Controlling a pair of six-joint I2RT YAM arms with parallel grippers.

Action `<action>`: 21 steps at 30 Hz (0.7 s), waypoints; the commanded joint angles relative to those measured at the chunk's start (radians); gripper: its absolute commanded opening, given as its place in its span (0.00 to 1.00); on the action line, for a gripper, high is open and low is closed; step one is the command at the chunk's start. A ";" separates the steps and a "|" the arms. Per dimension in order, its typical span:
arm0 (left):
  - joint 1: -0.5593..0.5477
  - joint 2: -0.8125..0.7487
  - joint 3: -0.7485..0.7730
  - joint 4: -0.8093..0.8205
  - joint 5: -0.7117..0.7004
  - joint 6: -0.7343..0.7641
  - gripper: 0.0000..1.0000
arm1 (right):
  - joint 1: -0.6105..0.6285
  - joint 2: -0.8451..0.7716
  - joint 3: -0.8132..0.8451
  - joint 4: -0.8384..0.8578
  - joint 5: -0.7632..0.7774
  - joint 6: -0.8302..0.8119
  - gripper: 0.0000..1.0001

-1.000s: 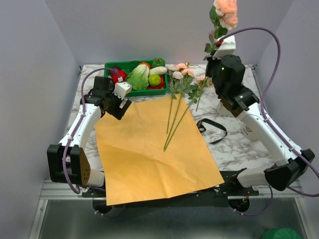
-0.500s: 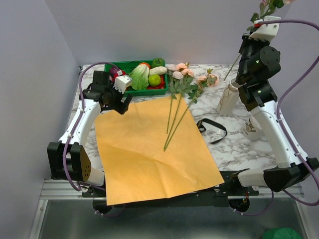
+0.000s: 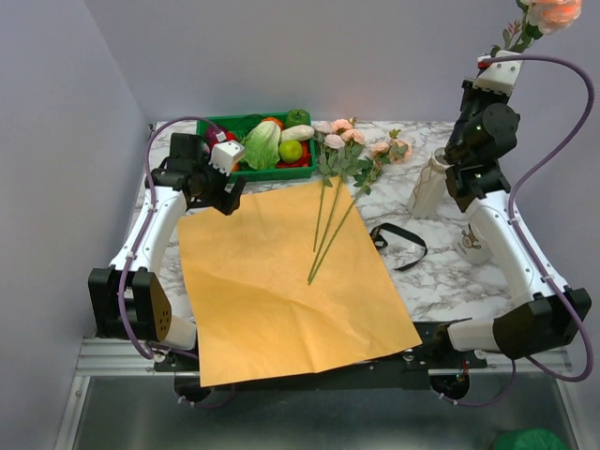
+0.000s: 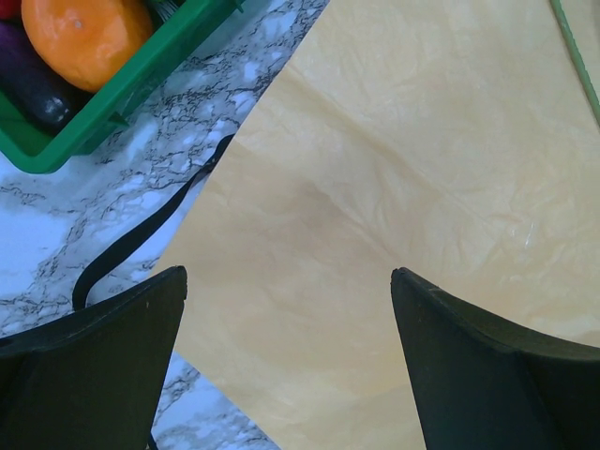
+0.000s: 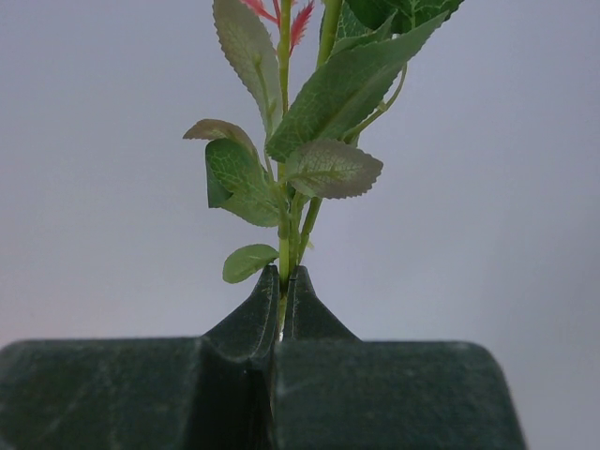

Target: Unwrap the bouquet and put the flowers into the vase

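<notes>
My right gripper (image 3: 494, 58) is raised high at the back right, pointing up and shut on the green stem (image 5: 284, 234) of one peach-pink rose (image 3: 553, 11). In the right wrist view its jaws (image 5: 286, 277) pinch the stem just below the leaves. The cream ribbed vase (image 3: 429, 185) stands below and left of it. More flowers (image 3: 342, 141) lie with their stems across the far edge of the flat orange paper (image 3: 281, 281). The black ribbon (image 3: 398, 239) lies right of the paper. My left gripper (image 3: 228, 197) hovers open over the paper's far left corner (image 4: 309, 216), holding nothing.
A green tray (image 3: 211, 125) of plastic vegetables sits at the back left, its corner (image 4: 141, 84) close to my left fingers. A thin black strap (image 4: 141, 234) lies on the marble beside the paper. A small white cup (image 3: 472, 242) stands near the right arm.
My right arm has swung to the right and up with the rose, from above the table's back middle to beside the vase. The left gripper has shifted slightly toward the back left.
</notes>
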 commanded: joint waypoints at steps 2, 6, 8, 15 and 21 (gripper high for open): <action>0.008 -0.020 0.022 -0.022 0.050 -0.001 0.99 | -0.028 0.007 -0.072 0.136 0.038 -0.037 0.01; 0.009 -0.035 0.018 -0.026 0.051 0.013 0.99 | -0.034 0.018 -0.122 0.173 0.028 -0.033 0.01; 0.011 -0.037 0.018 -0.025 0.050 0.015 0.99 | -0.034 0.015 -0.145 0.150 0.028 0.001 0.01; 0.012 -0.040 0.031 -0.034 0.053 0.013 0.99 | -0.029 -0.039 -0.219 -0.005 -0.011 0.160 0.03; 0.012 -0.058 0.035 -0.038 0.042 0.019 0.99 | -0.026 -0.077 -0.225 -0.211 -0.048 0.303 0.36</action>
